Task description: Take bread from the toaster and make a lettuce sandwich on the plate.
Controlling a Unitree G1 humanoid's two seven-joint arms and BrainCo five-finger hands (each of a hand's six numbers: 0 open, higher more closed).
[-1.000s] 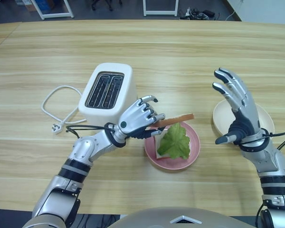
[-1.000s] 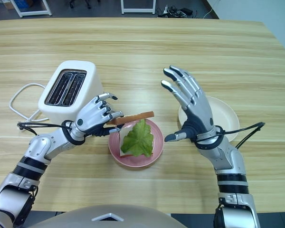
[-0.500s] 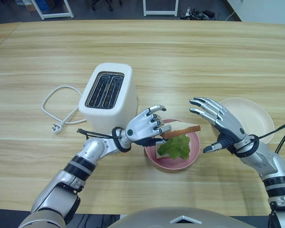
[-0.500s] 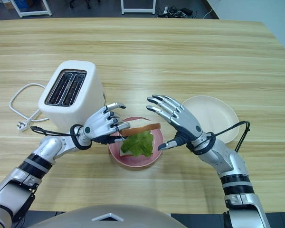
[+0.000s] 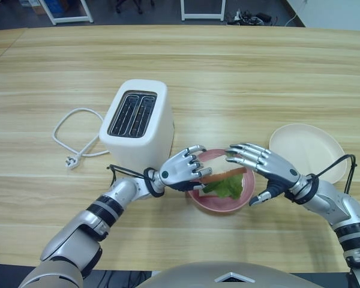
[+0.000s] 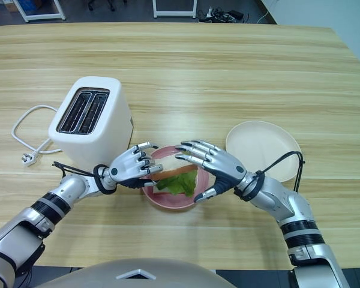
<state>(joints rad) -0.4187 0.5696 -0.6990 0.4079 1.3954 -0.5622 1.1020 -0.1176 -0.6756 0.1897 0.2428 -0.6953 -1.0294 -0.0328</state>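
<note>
Two checks, operator. First check: status of each hand?

OPERATOR: My left hand (image 5: 181, 171) is low over the near-left edge of the round pink plate (image 5: 219, 205). Its fingers are curled and clamped on one end of a white bread slice with a brown crust (image 5: 221, 176). My right hand (image 5: 265, 170) is palm down over the right half of the same plate. Its fingers are spread apart and grip nothing. The fingertips point toward my left hand and sit above the slice. I cannot tell whether they touch it.

INSPECTOR: Second check: location of the task items?

OPERATOR: The slice is held roughly level across the plate, directly over a green ruffled lettuce leaf (image 5: 229, 188). The leaf lies in the plate and shows below the crust on the near side. The white two-slot toaster (image 5: 137, 120) stands on the light wooden table (image 5: 228, 78), just beyond my left hand and to the left of the plate. Both of its slots face up.

INSPECTOR: Other items?

OPERATOR: A white power cord (image 5: 70, 160) loops on the table to the left of the toaster. A round cream plate (image 5: 306, 150) sits to the right, beyond my right wrist
</note>
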